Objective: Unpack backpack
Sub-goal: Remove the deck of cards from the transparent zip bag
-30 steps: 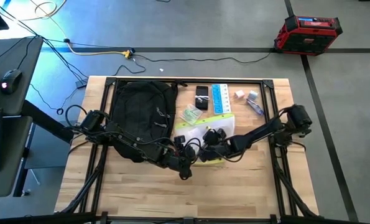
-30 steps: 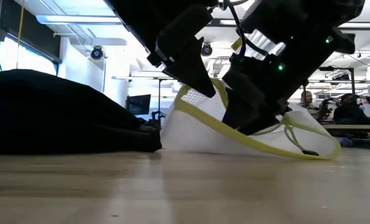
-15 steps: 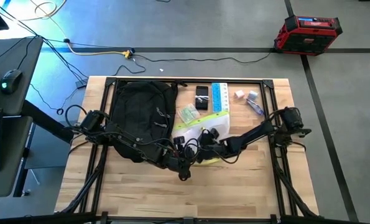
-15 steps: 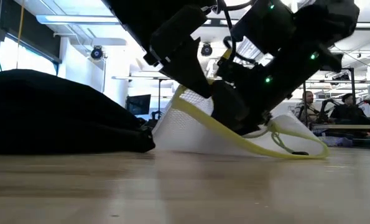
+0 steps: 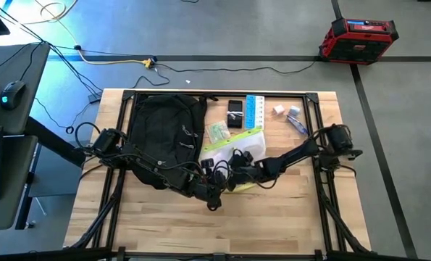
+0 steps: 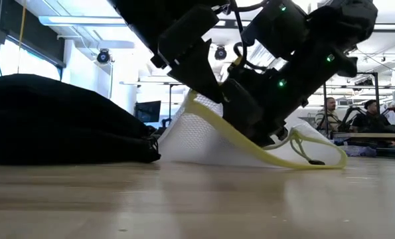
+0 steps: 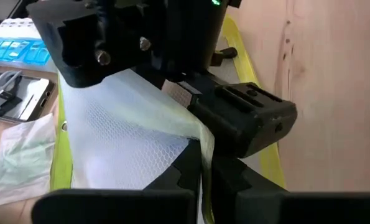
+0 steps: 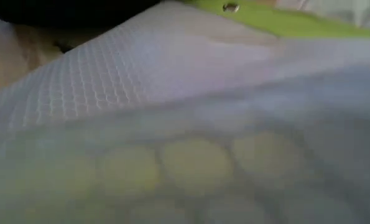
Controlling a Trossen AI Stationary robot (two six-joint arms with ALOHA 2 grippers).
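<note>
Two pincers, left (image 5: 216,183) and right (image 5: 237,168), meet on one mesh pouch (image 6: 204,136) (yellow-edged).

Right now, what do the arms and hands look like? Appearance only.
Both arms are dark, near black, built of chunky angular blocks with loose black cables looping alongside. The left hand has blocky matte-black fingers. The right hand has silver screw heads on its housing and sits under a bulky black wrist lit by small green LEDs. No lettering or other markings can be made out.
</note>
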